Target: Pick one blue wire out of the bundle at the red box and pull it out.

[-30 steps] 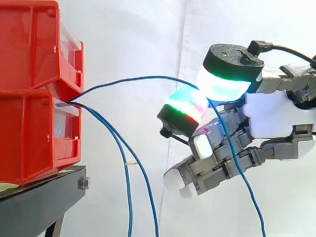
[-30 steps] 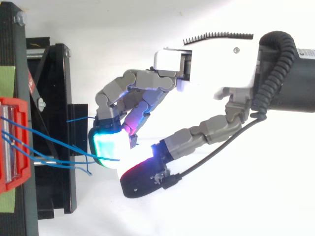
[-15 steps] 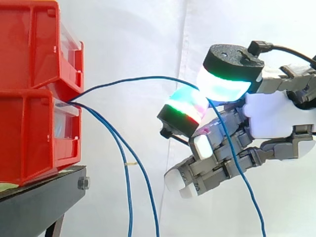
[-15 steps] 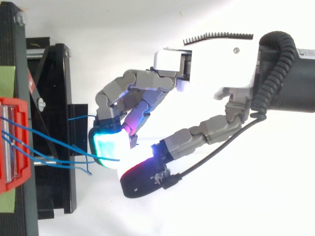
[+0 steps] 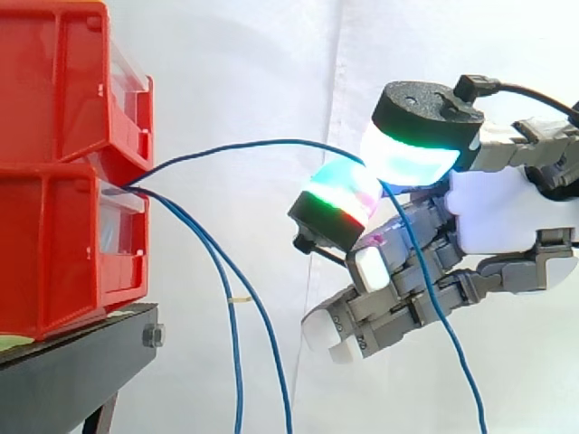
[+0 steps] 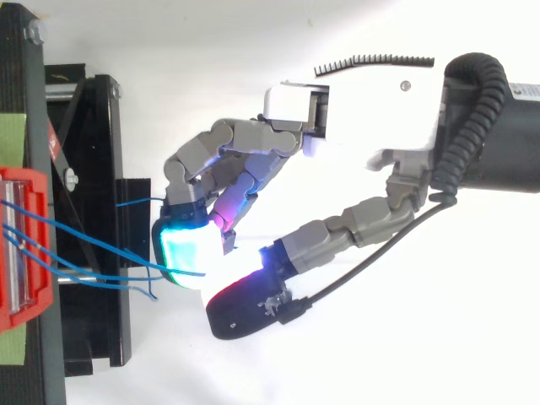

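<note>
Side view first: a white curtain hung behind everything. At nine o'clock two red bins sat stacked one on the other, on a black stand at about eight o'clock. The hand came in from three o'clock with its fingers curled toward the bins. It was clenched on one blue wire, nipped between two glowing pads: one cyan-green on top, and one green and red just below at its seven o'clock. That wire left the slot between the bins and arched up and across to the pads. From there it dropped past the lower fingers toward five o'clock, its end out of frame. Two other blue wires came from the same slot and hung loose toward six o'clock, near each other and well apart from the hand.

From the top view, the hand reached in from three o'clock. The bundle ran from the bin at nine o'clock across the stand, one strand reaching the cyan pad.
</note>
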